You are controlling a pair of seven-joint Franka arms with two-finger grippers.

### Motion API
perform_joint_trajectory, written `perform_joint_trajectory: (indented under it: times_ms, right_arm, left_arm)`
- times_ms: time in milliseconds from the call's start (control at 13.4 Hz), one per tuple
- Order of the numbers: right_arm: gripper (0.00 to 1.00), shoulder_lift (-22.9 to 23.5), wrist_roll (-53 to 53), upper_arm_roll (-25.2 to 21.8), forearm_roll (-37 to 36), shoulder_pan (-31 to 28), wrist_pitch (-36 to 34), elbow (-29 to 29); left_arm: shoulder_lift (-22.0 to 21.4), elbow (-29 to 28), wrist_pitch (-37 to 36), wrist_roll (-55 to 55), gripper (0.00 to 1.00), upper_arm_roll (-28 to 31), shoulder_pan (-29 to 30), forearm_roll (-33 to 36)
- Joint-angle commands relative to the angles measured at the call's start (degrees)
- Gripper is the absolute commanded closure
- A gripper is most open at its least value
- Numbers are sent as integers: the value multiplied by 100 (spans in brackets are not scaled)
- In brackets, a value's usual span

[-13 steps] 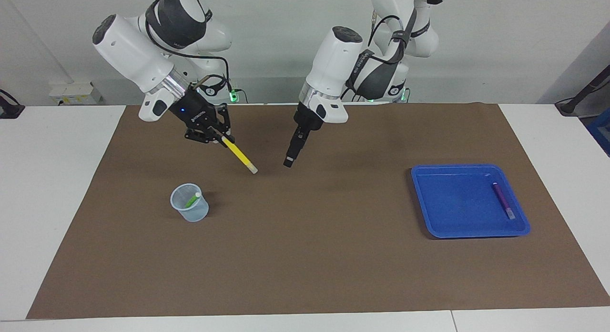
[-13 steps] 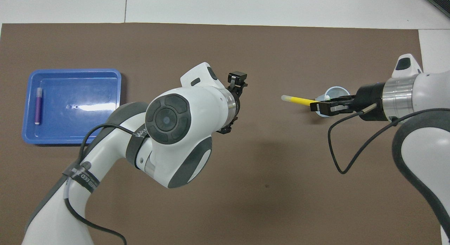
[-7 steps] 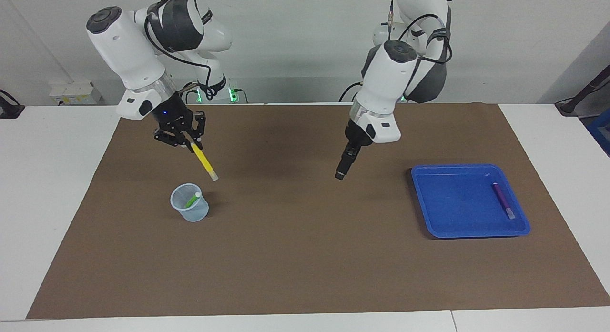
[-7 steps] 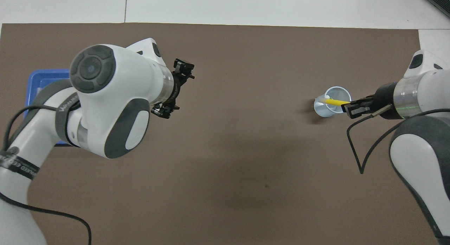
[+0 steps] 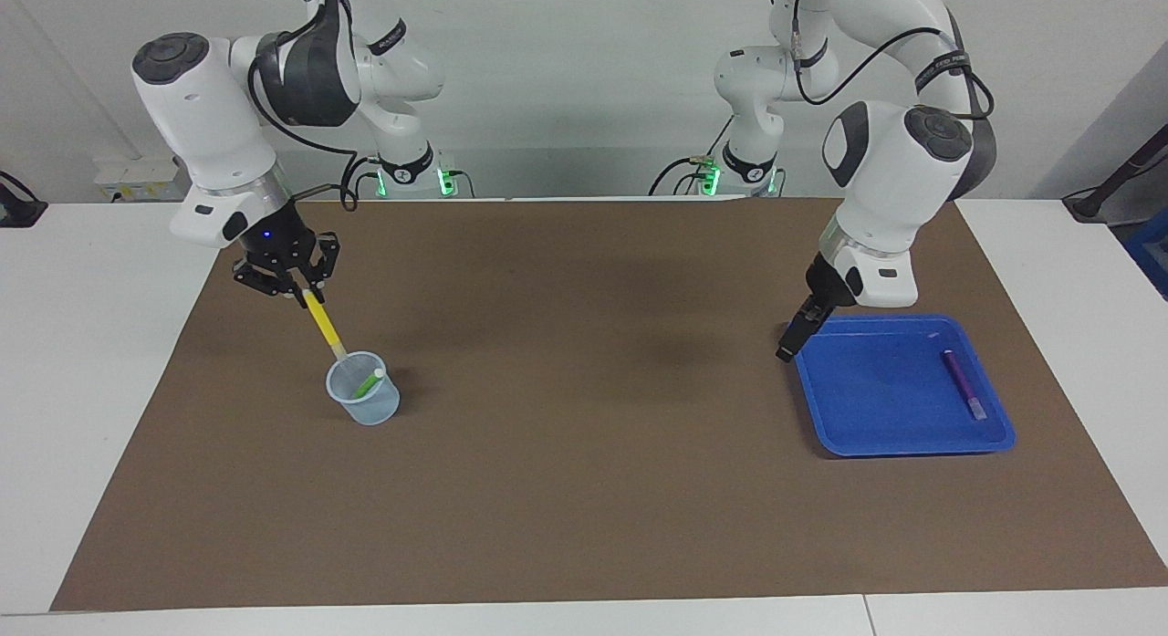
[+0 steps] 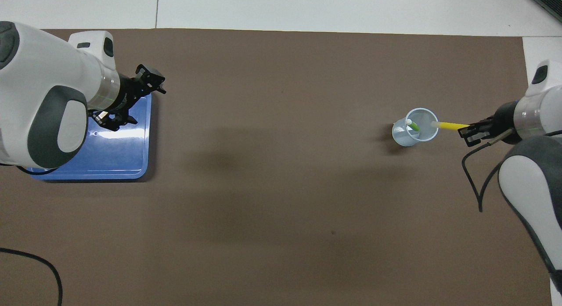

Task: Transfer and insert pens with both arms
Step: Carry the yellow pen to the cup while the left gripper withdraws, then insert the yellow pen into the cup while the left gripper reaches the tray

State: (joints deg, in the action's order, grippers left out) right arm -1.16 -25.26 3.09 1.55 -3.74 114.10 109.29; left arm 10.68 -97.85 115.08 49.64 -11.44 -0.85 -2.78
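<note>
Claw on the right arm (image 5: 294,287) pinches a slim yellow marker pen (image 5: 324,325) by its upper end, pale cap tip at the rim of a small clear plastic cup (image 5: 364,401) holding a green pen (image 5: 369,382). Left claw (image 5: 792,337) hangs over the edge of a blue plastic tray (image 5: 876,440) on the brown surface (image 5: 584,490); it is spread wide. A purple pen (image 5: 963,384) lies in the tray. Light, stiff and smooth, it is likely best gripped mid-barrel.

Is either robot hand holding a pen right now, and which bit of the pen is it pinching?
The right end effector pinches the yellow pen by its upper end, pale cap end down at the cup. The left end effector holds nothing.
</note>
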Motion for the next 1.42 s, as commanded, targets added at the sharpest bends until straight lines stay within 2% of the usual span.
perform_joint_trajectory:
  times_ms: [0,299,597,746,896,1045,1119,1194,1343]
  right_arm:
    - [100,335,-75,51,-146,-22,182,-136]
    - [100,616,-75,51,-243,-22,350,-110]
    - [100,739,-66,51,-243,-4,516,-13]
    - [100,792,-58,51,-243,4,674,74]
    - [54,827,-66,51,-243,-22,745,84]
    - [29,836,-84,51,-243,-57,640,5]
    - [11,828,-84,51,-235,-57,605,-4]
    - [0,793,-67,51,-226,-48,466,-74]
    - [0,757,-40,34,-234,-57,-26,-407]
  left_arm:
    - [-101,-23,-144,-1075,0,-51,216,190]
    - [-92,-32,-47,-3659,0,-51,980,436]
    - [21,-76,373,-4829,0,-51,1437,1103]
    - [249,-102,760,-5209,0,-51,1648,1436]
    - [504,-103,1129,-5447,0,-51,1824,1728]
    - [663,-207,1428,-5457,0,-51,1956,1720]
    - [707,-304,1586,-5465,0,-60,2088,1720]
    - [795,-374,1718,-5474,0,-68,2237,1720]
    - [1066,-393,1895,-5474,0,-60,2378,1720]
